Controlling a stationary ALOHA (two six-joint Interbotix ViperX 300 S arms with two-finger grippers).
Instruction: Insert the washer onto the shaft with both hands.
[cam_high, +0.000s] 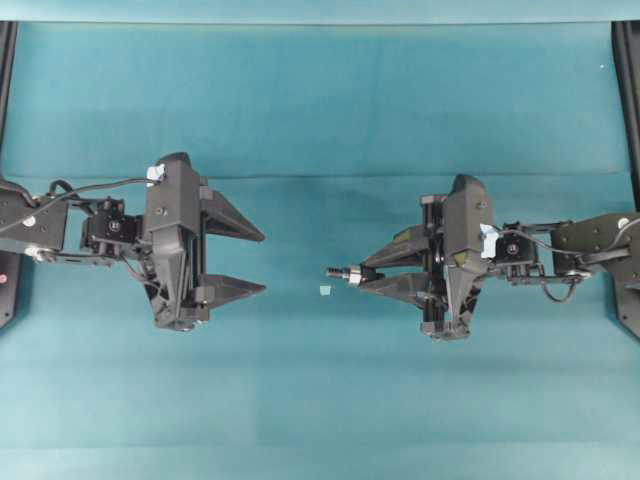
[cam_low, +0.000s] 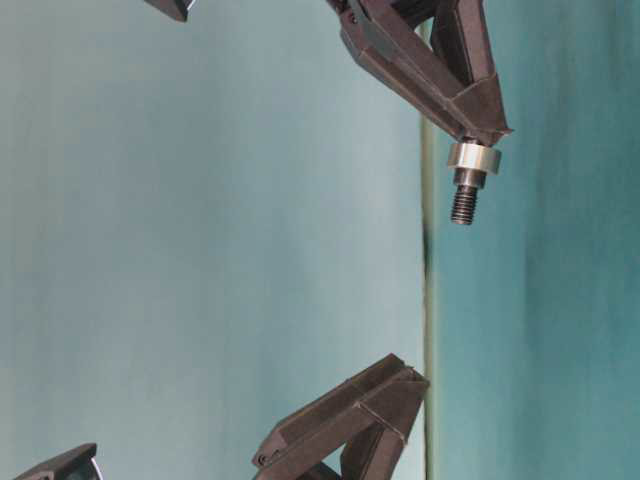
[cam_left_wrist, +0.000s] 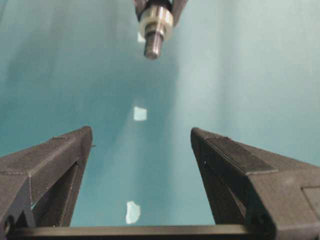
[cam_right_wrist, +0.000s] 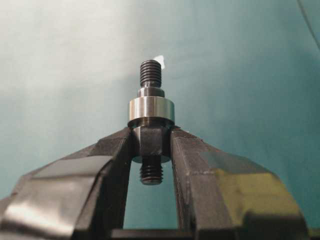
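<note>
The right gripper (cam_right_wrist: 151, 142) has its black angular fingers (cam_right_wrist: 112, 155) closed on the small dark grey stepped metal shaft (cam_right_wrist: 151, 75), pinching its thicker middle part. The threaded end of the shaft stands out beyond the fingertips, and a short threaded part shows behind them, between the fingers. The thick grey shiny metal washer (cam_right_wrist: 151, 110) sits already around the shaft, touching the front edge of the fingertips. In the table-level view the washer (cam_low: 473, 157) lies directly against the fingertips and the threaded end (cam_low: 464, 205) is free in the air.

The left gripper (cam_high: 262, 262) faces it with its fingers (cam_left_wrist: 55, 165) wide open and nothing between them. Between the tip of the shaft (cam_high: 337, 272) and the left fingers lies an open gap. A small pale tape scrap (cam_high: 324, 291) lies on the teal table (cam_high: 320, 110) in this gap, just beside the shaft tip. Another pale scrap (cam_left_wrist: 132, 212) shows between the left fingers.
</note>
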